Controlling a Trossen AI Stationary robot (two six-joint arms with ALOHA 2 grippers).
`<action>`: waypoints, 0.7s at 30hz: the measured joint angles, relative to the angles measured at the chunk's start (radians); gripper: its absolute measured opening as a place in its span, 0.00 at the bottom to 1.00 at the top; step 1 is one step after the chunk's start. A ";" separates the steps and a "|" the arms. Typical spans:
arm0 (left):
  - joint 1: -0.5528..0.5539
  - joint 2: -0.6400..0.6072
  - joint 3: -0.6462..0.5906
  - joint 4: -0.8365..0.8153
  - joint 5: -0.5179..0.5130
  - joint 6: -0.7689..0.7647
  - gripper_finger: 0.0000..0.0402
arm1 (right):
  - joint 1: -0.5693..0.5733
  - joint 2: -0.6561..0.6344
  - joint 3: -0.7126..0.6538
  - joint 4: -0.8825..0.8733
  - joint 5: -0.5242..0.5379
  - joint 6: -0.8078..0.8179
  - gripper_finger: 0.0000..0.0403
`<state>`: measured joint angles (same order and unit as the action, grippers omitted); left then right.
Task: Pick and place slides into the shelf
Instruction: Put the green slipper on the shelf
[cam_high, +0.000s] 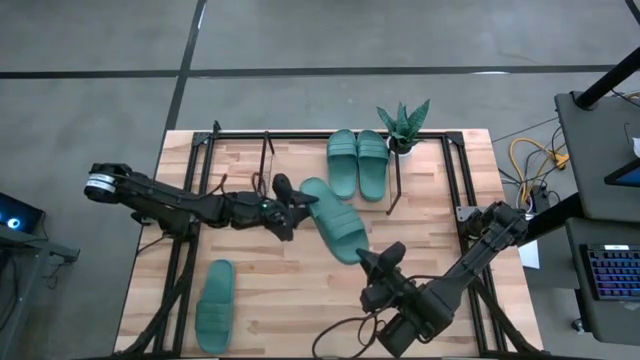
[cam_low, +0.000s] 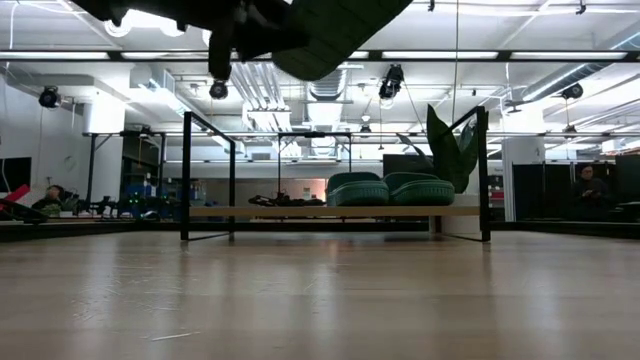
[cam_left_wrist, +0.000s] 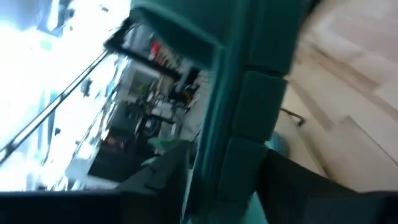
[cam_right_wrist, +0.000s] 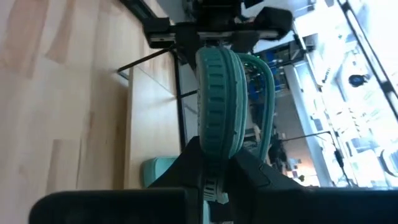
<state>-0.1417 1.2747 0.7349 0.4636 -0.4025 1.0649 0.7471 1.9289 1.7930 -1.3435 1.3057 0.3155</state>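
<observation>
Wooden planking forms the surface (cam_high: 300, 280); at its far edge stands the shelf (cam_high: 300, 155), a low rack of black rods already carrying two slides (cam_high: 357, 163) side by side near the potted plant (cam_high: 403, 125). You see a third slide (cam_high: 333, 218) raised clear of the surface, spanned between both arms. Its long axis runs diagonally, one end toward the left claw (cam_high: 290, 205) and the other toward the right claw (cam_high: 372, 262), the shelf lying beyond it. The right claw is clamped on the near end, its fingers (cam_right_wrist: 245, 171) pressed to either side of the ribbed sole. The left claw meets the far end, its fingers (cam_left_wrist: 161, 180) flanking the slide, though you cannot tell whether they grip it or stand apart. A fourth slide (cam_high: 215, 305) lies flat on the surface, well apart, nearer the left arm. Judged from this, the carried slide must turn to lie parallel with the shelved pair before it goes in.
</observation>
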 joint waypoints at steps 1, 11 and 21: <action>0.000 -0.009 0.000 0.005 -0.019 -0.017 0.41 | 0.000 0.000 -0.005 -0.002 0.006 0.007 0.07; 0.000 -0.245 0.001 -0.338 -0.108 -0.361 0.60 | -0.035 0.000 -0.049 -0.002 0.051 0.089 0.07; -0.003 -0.563 -0.008 -0.497 -0.104 -0.853 0.61 | -0.142 0.006 -0.100 0.203 0.057 0.043 0.07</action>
<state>-0.1444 0.7122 0.7265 -0.0330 -0.5070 0.2120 0.6055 1.9348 1.6934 -1.1400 1.3624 0.3587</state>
